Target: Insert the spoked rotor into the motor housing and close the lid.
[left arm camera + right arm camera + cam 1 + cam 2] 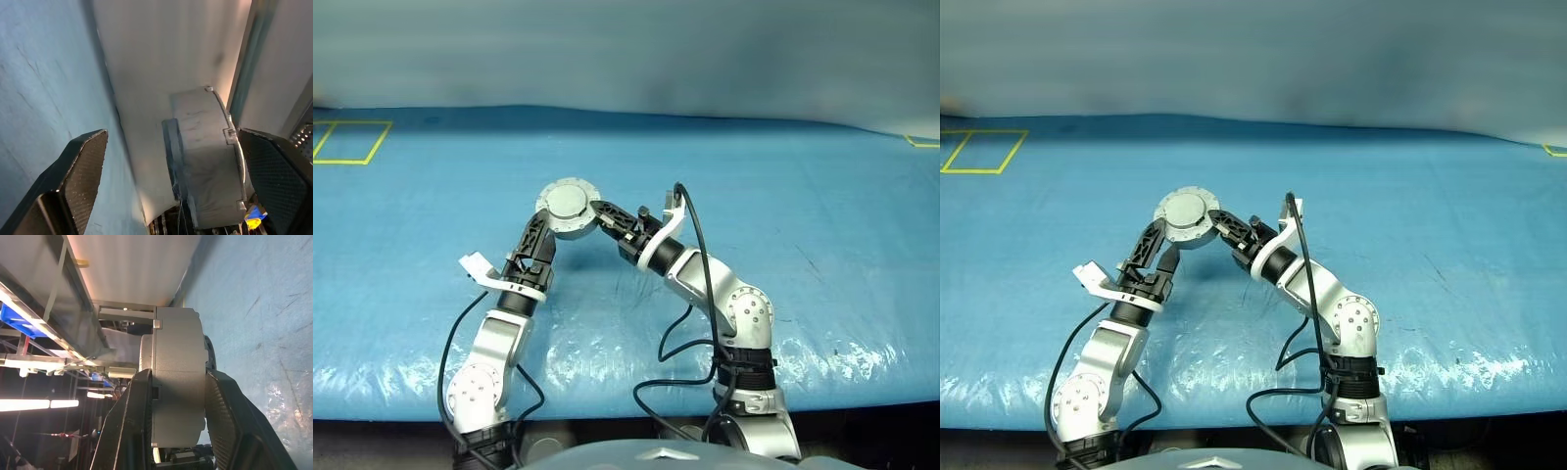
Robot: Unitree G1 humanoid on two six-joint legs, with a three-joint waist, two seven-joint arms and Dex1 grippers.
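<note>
Overhead, round silvery motor housing, lid-side up, rim with small holes.

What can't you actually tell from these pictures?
- Whether the spoked rotor sits inside: the round grey-silver motor assembly is closed.
- Its underside: hidden in the head views.
- Whether the left tool touches it: its fingertips are close to the disc.
- The right tool clamps it, hiding the sides.
</note>
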